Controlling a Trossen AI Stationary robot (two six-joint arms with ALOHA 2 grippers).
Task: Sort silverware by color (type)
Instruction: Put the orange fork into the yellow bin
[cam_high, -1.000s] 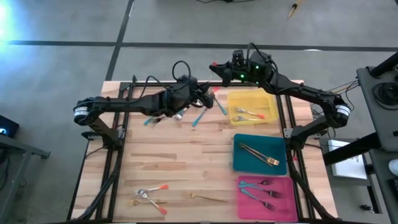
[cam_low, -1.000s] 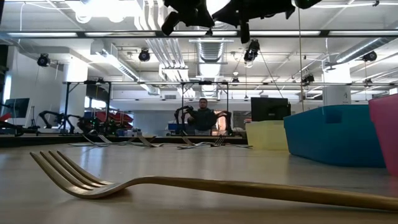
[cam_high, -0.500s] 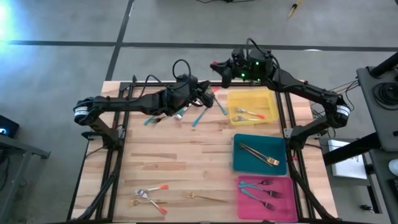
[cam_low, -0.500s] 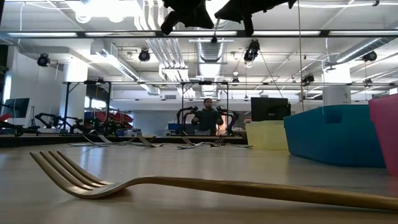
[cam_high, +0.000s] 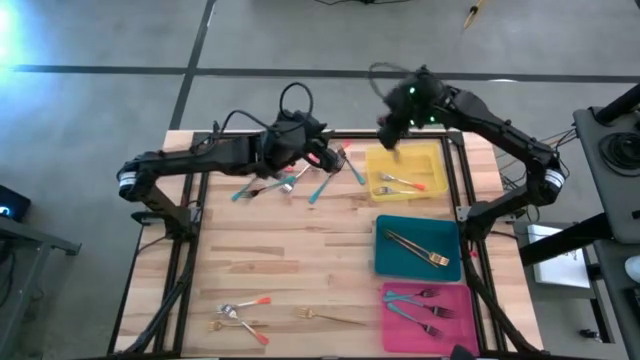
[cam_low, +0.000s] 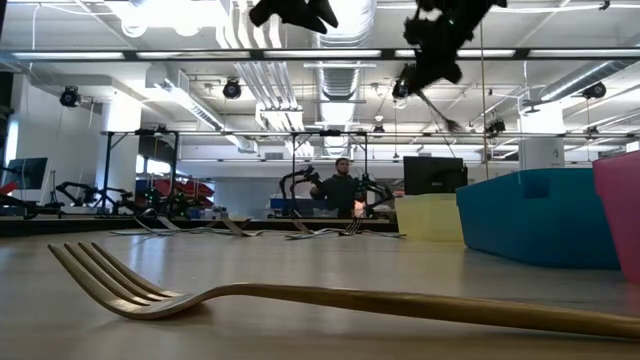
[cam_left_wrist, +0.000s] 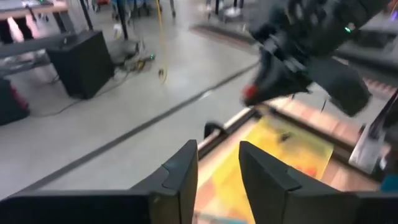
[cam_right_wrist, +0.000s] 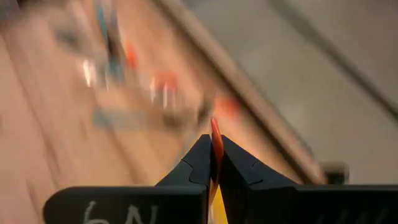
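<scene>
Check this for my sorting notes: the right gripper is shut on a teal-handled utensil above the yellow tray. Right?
Not quite. The right gripper is shut, but the handle pinched between its fingers is red-orange, not teal, as the right wrist view shows. It does hang above the yellow tray in the high view.

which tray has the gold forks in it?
The teal tray, the middle of the three at the table's right. The yellow tray holds red-handled pieces, the pink tray teal-handled ones.
</scene>
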